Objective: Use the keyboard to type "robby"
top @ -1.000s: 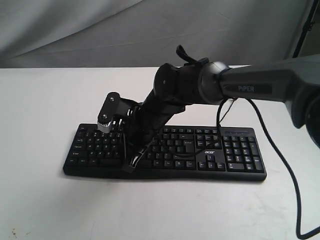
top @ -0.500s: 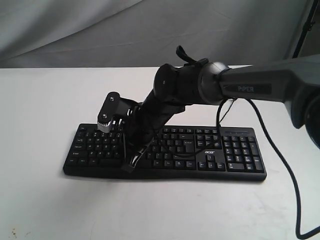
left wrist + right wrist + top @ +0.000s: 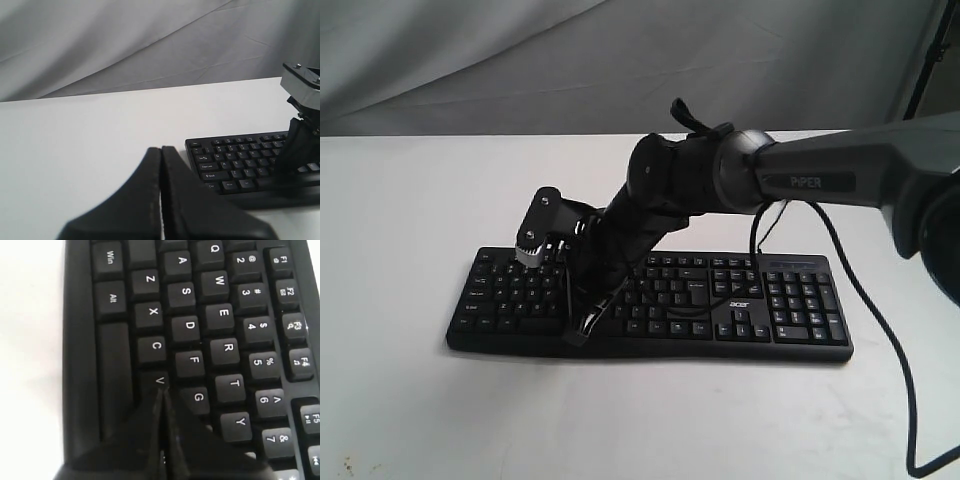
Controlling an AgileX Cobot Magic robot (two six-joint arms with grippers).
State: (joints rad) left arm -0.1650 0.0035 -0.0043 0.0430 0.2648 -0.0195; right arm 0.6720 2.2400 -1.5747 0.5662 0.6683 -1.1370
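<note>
Item: black full-size keyboard (image 3: pixel 695 300), lying flat near the middle of a white table (image 3: pixel 410 200). In the exterior view its long axis runs left to right, the number pad (image 3: pixel 805 305) at the right end, the front edge toward the camera, and the legends and white acer logo (image 3: pixel 741 295) read upright. A thin black cable (image 3: pixel 880 320) trails off over the table at the right. Setting: a creased grey cloth backdrop (image 3: pixel 520 60) behind the table. Right arm (image 3: pixel 820 180), marked "PiPER", reaches in from the right, crosses the middle and slopes down over the keyboard's left half. Right gripper (image 3: pixel 161 395): fingers pressed together, nothing between them, tip at the V key (image 3: pixel 159 381); whether it bears on the key cannot be told. Left gripper (image 3: pixel 161 152): fingers pressed together, empty, above bare table off the keyboard's left end.
</note>
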